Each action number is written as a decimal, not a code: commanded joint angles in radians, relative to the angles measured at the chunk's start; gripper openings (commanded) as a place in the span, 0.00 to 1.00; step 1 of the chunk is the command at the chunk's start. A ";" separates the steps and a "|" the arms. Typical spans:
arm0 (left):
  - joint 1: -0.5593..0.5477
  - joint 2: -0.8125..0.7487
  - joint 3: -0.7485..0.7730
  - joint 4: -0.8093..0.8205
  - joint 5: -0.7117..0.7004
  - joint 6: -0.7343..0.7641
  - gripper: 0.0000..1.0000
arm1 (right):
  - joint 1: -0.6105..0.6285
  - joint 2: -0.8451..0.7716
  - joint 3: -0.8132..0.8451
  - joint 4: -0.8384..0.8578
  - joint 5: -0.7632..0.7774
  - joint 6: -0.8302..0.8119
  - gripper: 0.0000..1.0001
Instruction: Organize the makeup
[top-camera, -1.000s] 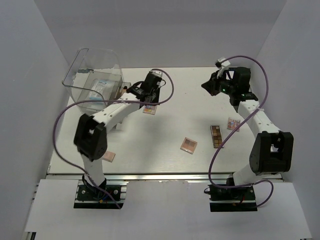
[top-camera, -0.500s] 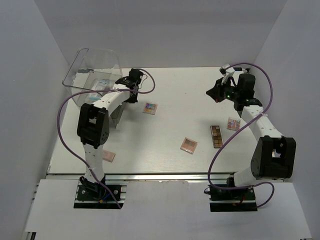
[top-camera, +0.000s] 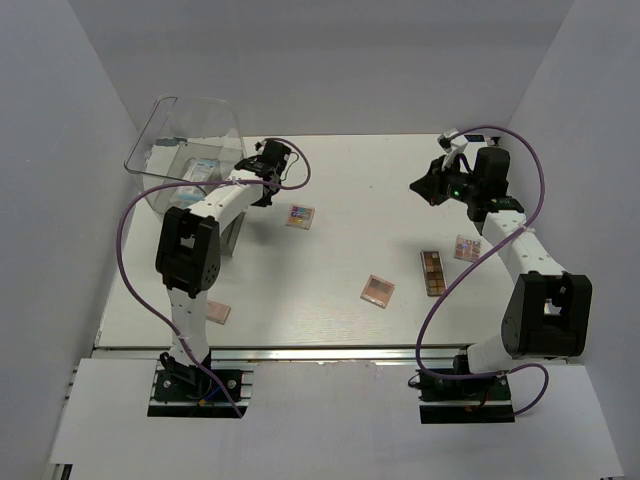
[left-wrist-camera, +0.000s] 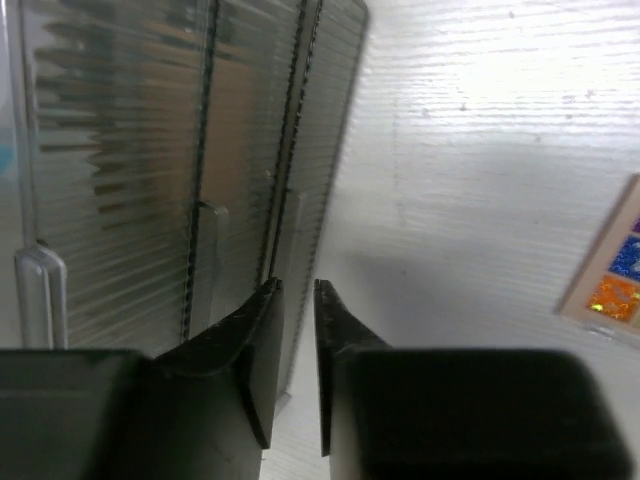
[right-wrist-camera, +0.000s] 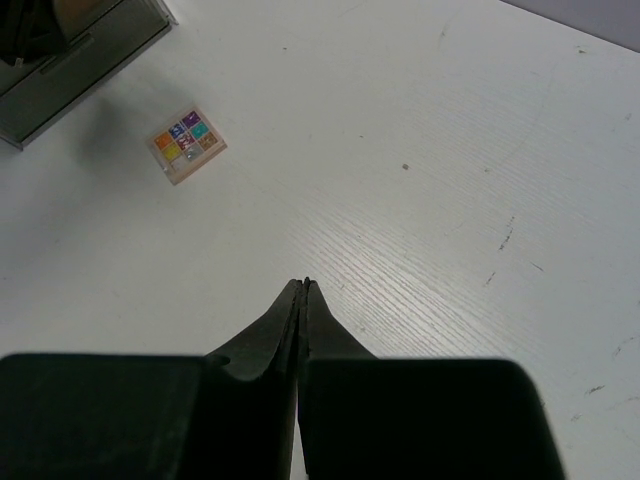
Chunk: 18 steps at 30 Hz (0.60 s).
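Colourful square palette lies flat, left of centre on the table; grid of bright pans in a peach frame, turned a little off square. Long eyeshadow palette right of centre; brown pans; long axis near to far, far end tipped slightly left. White-blue packet sits inside the clear bin, far left. Your left gripper: jaws narrowly apart, nothing between, beside a ribbed clear drawer unit. Your right gripper: jaws pressed together, empty, above bare table.
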 joint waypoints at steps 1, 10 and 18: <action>0.007 -0.048 -0.021 0.025 -0.066 0.005 0.26 | -0.002 -0.009 -0.005 0.013 -0.033 -0.027 0.00; 0.003 -0.028 -0.063 0.044 -0.093 -0.007 0.11 | 0.006 -0.001 -0.022 0.008 -0.048 -0.019 0.00; -0.003 0.005 -0.080 0.102 -0.165 -0.007 0.32 | 0.030 0.016 -0.029 0.006 -0.044 -0.038 0.00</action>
